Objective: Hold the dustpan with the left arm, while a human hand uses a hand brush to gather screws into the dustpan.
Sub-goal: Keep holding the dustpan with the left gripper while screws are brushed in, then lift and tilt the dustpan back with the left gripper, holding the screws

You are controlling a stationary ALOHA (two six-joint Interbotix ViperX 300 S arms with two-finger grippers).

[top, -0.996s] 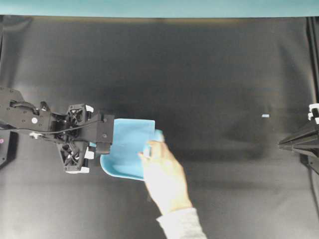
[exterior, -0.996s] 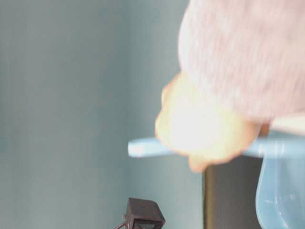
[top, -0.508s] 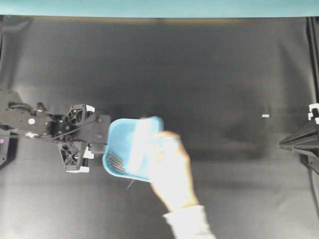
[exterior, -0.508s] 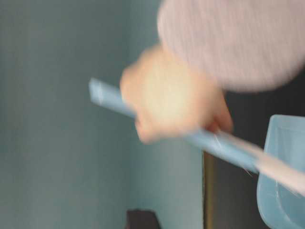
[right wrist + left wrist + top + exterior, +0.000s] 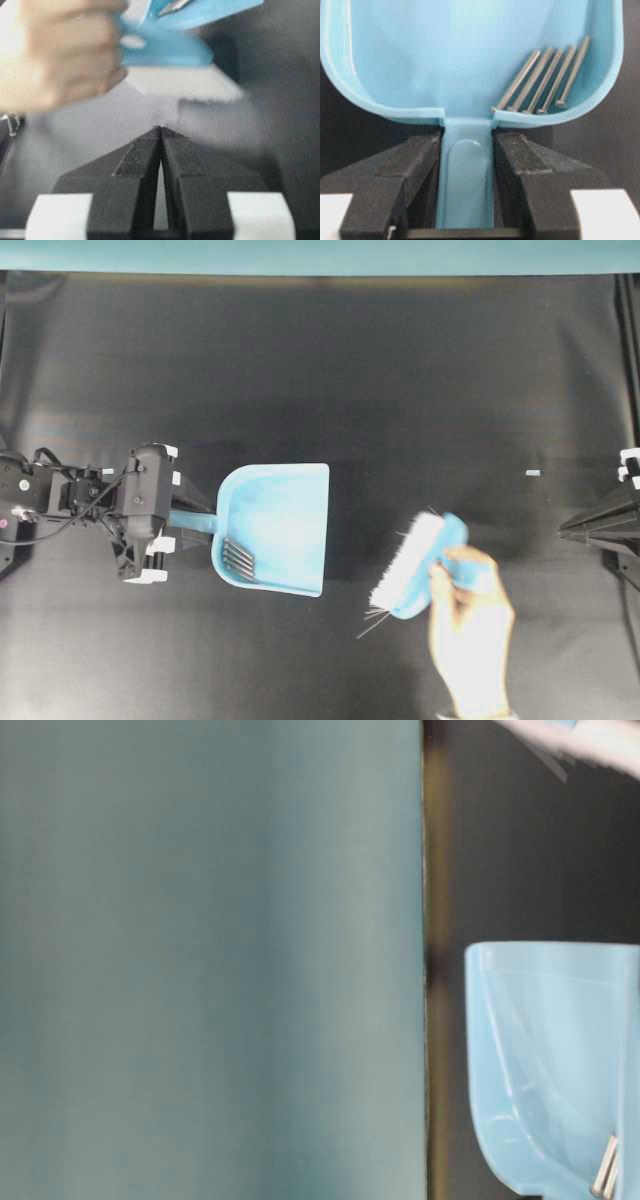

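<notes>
The light blue dustpan [image 5: 275, 528] is held up left of centre over the black cloth, mouth to the right. My left gripper [image 5: 195, 523] is shut on its short handle [image 5: 466, 165], with a black finger pressed to each side. Several silver screws [image 5: 545, 82] lie side by side at the pan's back wall, seen from overhead as the screws [image 5: 236, 555]. The human hand [image 5: 468, 625] holds the hand brush [image 5: 415, 562] well to the right of the pan, bristles to the upper left. My right gripper [image 5: 161, 130] is shut and empty at the right edge, with the brush [image 5: 170, 47] blurred in front of it.
A small pale speck [image 5: 532, 473] lies on the cloth at the right. A teal wall [image 5: 320, 255] runs along the far edge. A few thin strands [image 5: 372, 620] stick out below the brush. The table-level view shows the pan's rim [image 5: 540, 1050] close up.
The hand has swept the brush off the dustpan and away to the right. The screws now show inside the pan. My left arm has drawn slightly left, still gripping the handle.
</notes>
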